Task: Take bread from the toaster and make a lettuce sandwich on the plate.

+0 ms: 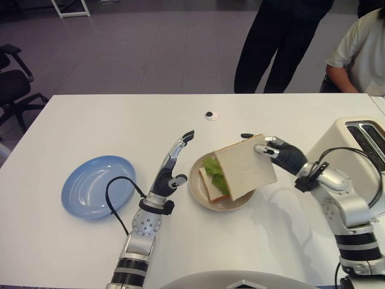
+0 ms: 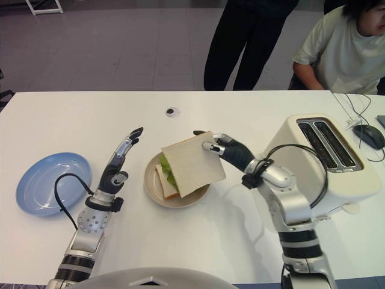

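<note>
Beige plate (image 2: pixel 171 203) carries a bottom slice (image 2: pixel 162 185) and lettuce (image 2: pixel 169 171); right robot hand (image 2: pixel 231 152) grips the top slice (image 2: pixel 192 164), tilted over them. Left robot hand (image 2: pixel 117 168) stands open beside. Capping step: next, lower it flat and let go.

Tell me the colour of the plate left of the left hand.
Light blue plate, plain, no pattern; clearest in the left eye view.

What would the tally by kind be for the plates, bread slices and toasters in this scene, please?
Plates: 2 (blue plate, beige plate)
Bread slices: 2 (lower slice on the beige plate, upper slice in the right hand)
Toaster: 1
Total: 5
</note>
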